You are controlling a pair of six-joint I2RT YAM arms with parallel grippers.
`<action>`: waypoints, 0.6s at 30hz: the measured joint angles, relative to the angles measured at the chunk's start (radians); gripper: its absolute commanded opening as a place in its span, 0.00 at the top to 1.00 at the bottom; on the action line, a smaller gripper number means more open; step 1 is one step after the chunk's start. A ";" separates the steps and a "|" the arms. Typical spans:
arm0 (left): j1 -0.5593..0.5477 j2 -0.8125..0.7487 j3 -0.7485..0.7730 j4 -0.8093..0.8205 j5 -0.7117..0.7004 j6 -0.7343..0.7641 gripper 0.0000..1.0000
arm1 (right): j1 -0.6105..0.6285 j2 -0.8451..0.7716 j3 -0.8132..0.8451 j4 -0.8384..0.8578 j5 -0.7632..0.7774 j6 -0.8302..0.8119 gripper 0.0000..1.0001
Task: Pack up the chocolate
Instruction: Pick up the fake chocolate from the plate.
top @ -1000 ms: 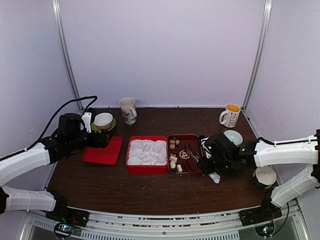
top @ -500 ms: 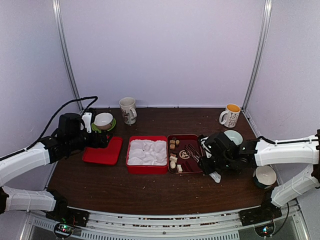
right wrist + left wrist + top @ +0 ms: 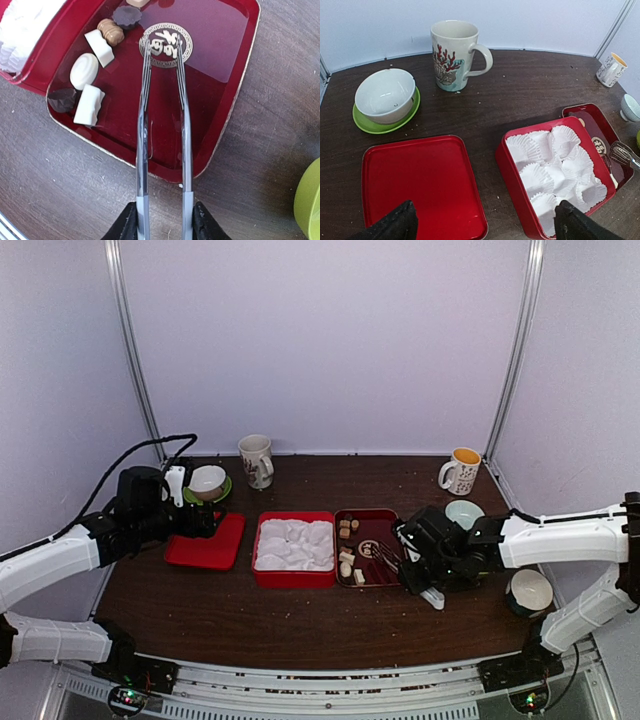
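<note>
The tray (image 3: 215, 60) holds the chocolate (image 3: 84, 70) (tongs (image 3: 142, 125) reach across it).

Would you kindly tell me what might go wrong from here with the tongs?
The tongs in the right gripper are empty and their tips sit over the tray emblem, off the chocolates. Those pieces lie bunched, so closing may nudge neighbours. A small piece might slip before reaching the paper cups.

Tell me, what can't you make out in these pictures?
- Top view: the tiny brown and cream chocolates are too small to count.
- Right wrist view: the red box with white paper cups is cut off by the left edge.
- Left wrist view: that box's wall hides part of the dark-red metal tray.
</note>
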 measured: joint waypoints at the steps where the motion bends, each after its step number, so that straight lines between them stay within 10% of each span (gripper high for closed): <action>1: 0.000 0.000 0.000 -0.002 0.001 0.000 0.02 | 0.000 0.000 0.001 -0.009 -0.002 -0.001 0.66; 18: 0.000 0.030 0.000 0.006 0.026 0.000 0.02 | -0.029 0.139 0.098 -0.029 -0.023 -0.016 0.64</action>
